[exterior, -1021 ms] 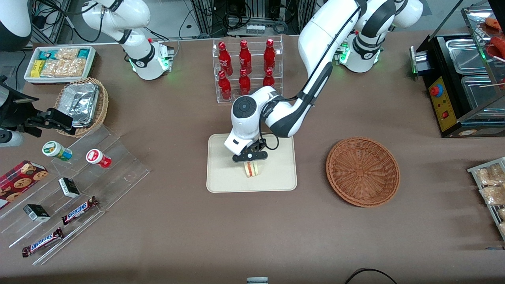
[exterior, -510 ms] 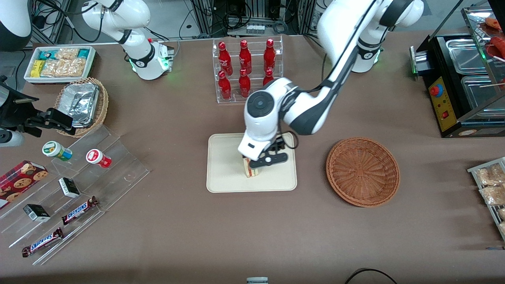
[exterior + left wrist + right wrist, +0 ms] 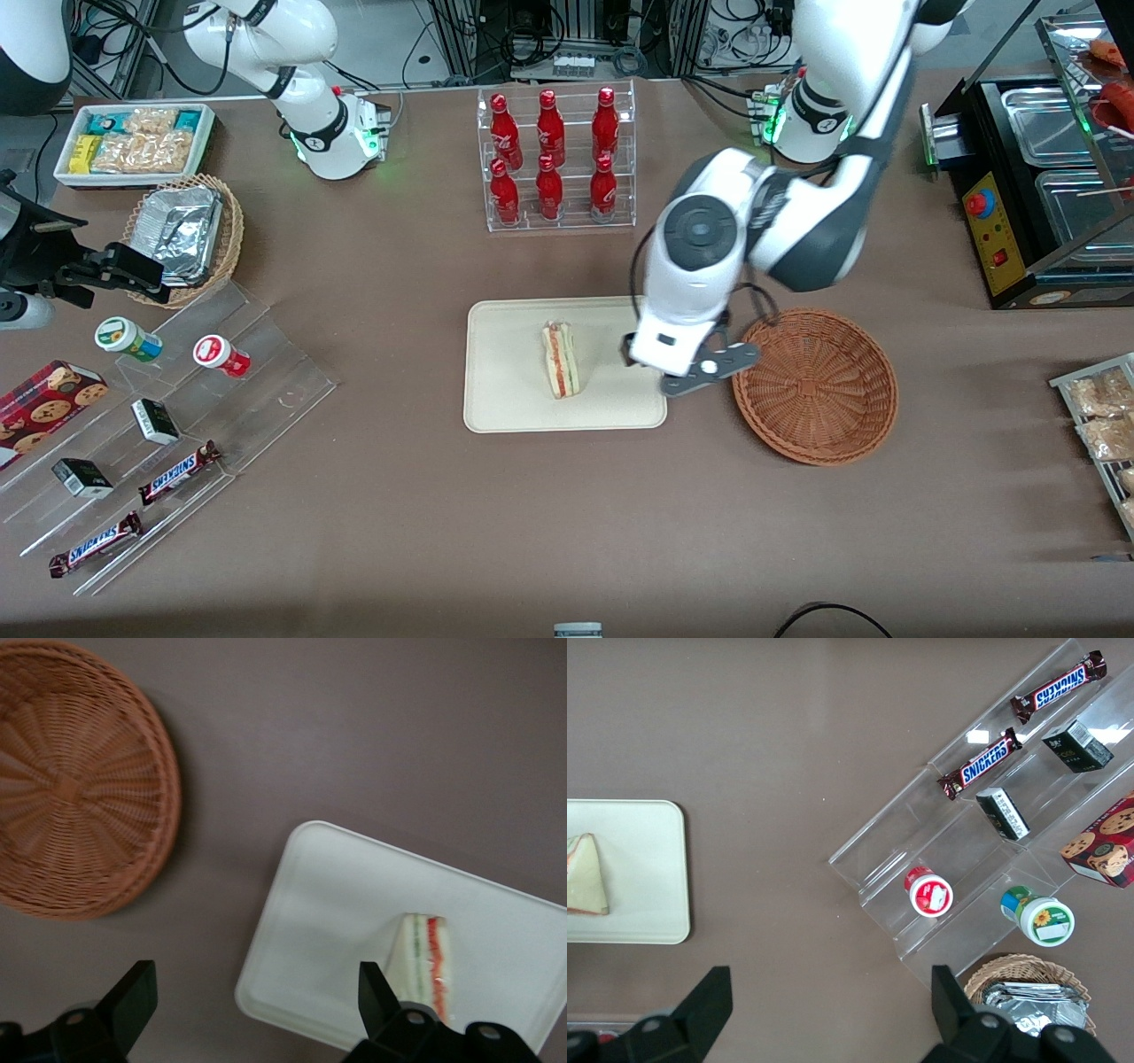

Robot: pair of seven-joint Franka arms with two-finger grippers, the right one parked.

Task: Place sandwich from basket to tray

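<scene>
Front view, gripper apart over tray edge nr basket, sandwich mid-tray

The gripper fingertips are visible on either side of the wrist in the front view. In the left wrist view, the picture's edge crops the basket, apparently empty, and the tray.

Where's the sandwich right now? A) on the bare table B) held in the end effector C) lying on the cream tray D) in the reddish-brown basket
C: the sandwich lies on the cream tray, while the open end effector hangs empty between the tray and the basket, which holds nothing.
</scene>
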